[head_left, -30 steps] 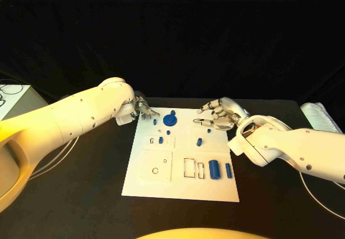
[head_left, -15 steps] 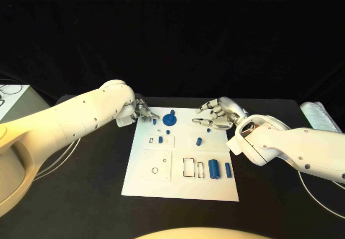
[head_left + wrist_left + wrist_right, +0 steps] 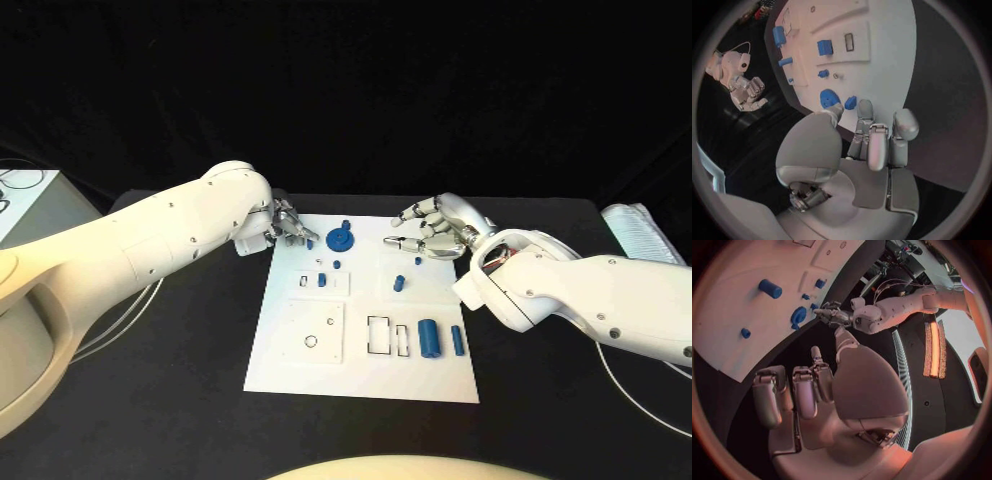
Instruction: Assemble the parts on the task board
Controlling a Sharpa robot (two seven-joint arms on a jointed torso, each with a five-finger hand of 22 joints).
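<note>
The left wrist view shows the left robot hand (image 3: 870, 137) holding nothing, fingertips near a small blue part (image 3: 851, 102); the right robot hand (image 3: 433, 232), upper middle of the head view, hovers curled, empty.

Two glossy white rounded arms with small dark screws, left hand (image 3: 286, 224) and right hand (image 3: 434, 231) of jointed silver metal

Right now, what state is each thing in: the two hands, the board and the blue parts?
Left hand: fingers near the small blue part at the board's far left corner.
Right hand: fingers curled, holding nothing.
Board: flat on the table.
Round part: on the board.
Cylinder: lying flat.
</note>
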